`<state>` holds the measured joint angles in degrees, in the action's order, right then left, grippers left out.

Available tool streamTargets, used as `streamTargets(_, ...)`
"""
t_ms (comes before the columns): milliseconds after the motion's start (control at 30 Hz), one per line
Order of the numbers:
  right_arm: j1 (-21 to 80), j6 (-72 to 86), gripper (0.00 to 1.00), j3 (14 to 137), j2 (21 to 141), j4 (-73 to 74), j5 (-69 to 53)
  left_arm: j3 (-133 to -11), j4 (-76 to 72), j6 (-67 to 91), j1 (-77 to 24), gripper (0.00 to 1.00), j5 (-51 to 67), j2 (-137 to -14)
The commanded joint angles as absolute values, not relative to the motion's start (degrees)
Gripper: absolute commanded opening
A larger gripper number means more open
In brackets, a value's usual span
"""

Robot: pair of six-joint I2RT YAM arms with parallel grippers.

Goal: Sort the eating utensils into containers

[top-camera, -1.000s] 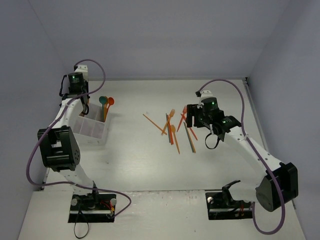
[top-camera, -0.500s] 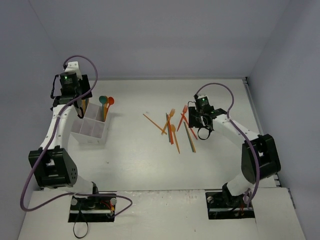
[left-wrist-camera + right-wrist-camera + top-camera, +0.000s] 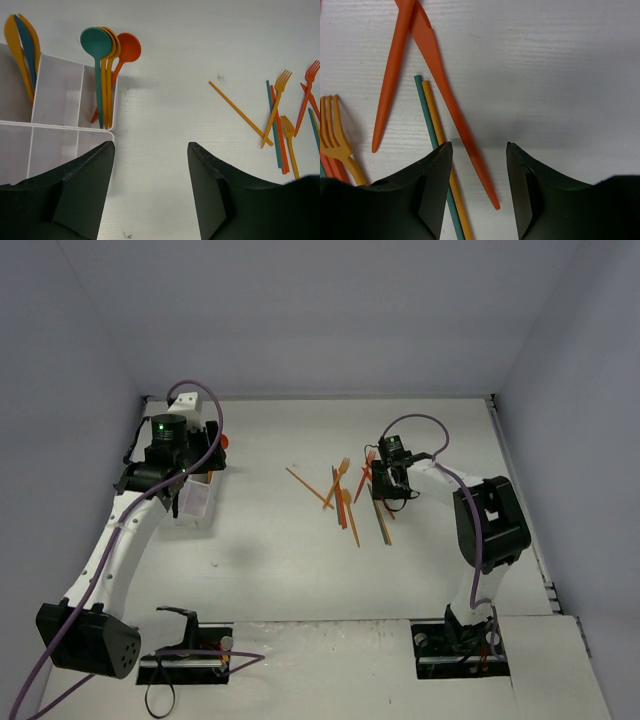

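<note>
Right wrist view shows the right hand spread over the orange knife; closing may also catch the neighbouring yellow stick.

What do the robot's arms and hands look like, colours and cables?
Both arms, left arm and right arm, have slim white links with chunky black joint housings, and a purple cable loops along each. A green light glows on the left wrist. The left hand and right hand have broad, matte black fingers.
</note>
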<state>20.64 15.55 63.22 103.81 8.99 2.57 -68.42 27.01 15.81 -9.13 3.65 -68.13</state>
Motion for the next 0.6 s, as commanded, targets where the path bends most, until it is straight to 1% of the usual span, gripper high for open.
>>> streamTargets(0,20.3,14.6,0.44,65.5,104.9,8.2,3.5,-67.3,26.4,19.1,-10.1,0.57,6.3,-65.7)
streamTargets(100,20.2,14.7,0.41,65.1,106.0,8.2,3.9,-66.7,26.3,19.8,-10.5,0.57,6.8,-65.3)
streamTargets(200,20.1,14.8,0.30,64.1,106.7,8.2,5.2,-66.8,26.4,20.1,-10.8,0.57,7.3,-65.0)
streamTargets(233,20.0,14.9,0.23,63.4,106.7,8.2,5.5,-66.8,26.4,20.3,-11.0,0.57,7.5,-64.9)
streamTargets(267,19.7,15.2,0.17,62.7,106.5,8.2,5.6,-66.9,26.4,20.6,-11.0,0.57,7.7,-64.8)
streamTargets(367,18.9,15.9,0.07,60.6,105.7,8.3,5.7,-67.2,26.1,21.8,-11.4,0.57,8.6,-64.7)
streamTargets(467,18.6,16.6,0.00,57.9,103.7,8.5,5.4,-67.9,25.9,22.6,-11.9,0.57,9.7,-64.8)
streamTargets(567,18.6,18.0,0.00,55.2,100.3,9.9,5.9,-68.8,25.8,23.9,-12.5,0.57,11.8,-65.2)
